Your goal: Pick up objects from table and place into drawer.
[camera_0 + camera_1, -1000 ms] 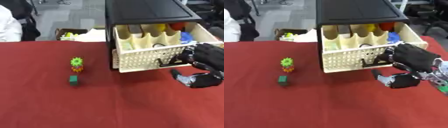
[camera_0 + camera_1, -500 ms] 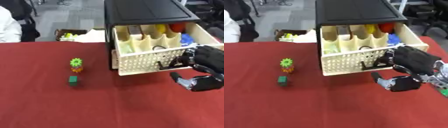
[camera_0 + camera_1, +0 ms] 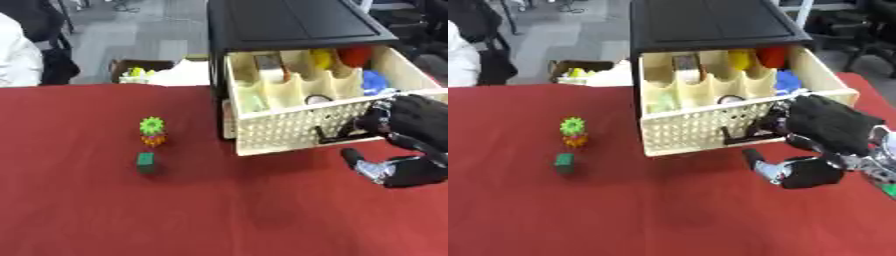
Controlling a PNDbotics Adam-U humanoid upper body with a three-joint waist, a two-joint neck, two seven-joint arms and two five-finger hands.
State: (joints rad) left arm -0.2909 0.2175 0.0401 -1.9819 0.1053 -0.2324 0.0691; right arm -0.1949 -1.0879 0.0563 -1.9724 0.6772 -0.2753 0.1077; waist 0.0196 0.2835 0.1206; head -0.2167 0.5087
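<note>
Green gear toy (image 3: 152, 124): on red table (image 3: 175, 210), left of centre, stacked atop a small orange piece (image 3: 153, 140).
Green block (image 3: 145, 162): just nearer than gear stack, apart from it, flat on cloth.
Drawer (image 3: 297, 131): cream, perforated front, pulled out of black cabinet (image 3: 289, 25), far right. Inside, btwn dividers: yellow item (image 3: 322, 58), red item (image 3: 355, 56), blue item (image 3: 376, 82); others too blurred to name.
Right hand (image 3: 824, 131): black, at drawer front, right side; fingers at dark handle (image 3: 741, 135), thumb pointing left below it. Closed at handle.
Left hand: no view shows it.
Cardboard box (image 3: 140, 70): beyond table's far edge, left of cabinet, w/ pale contents.
</note>
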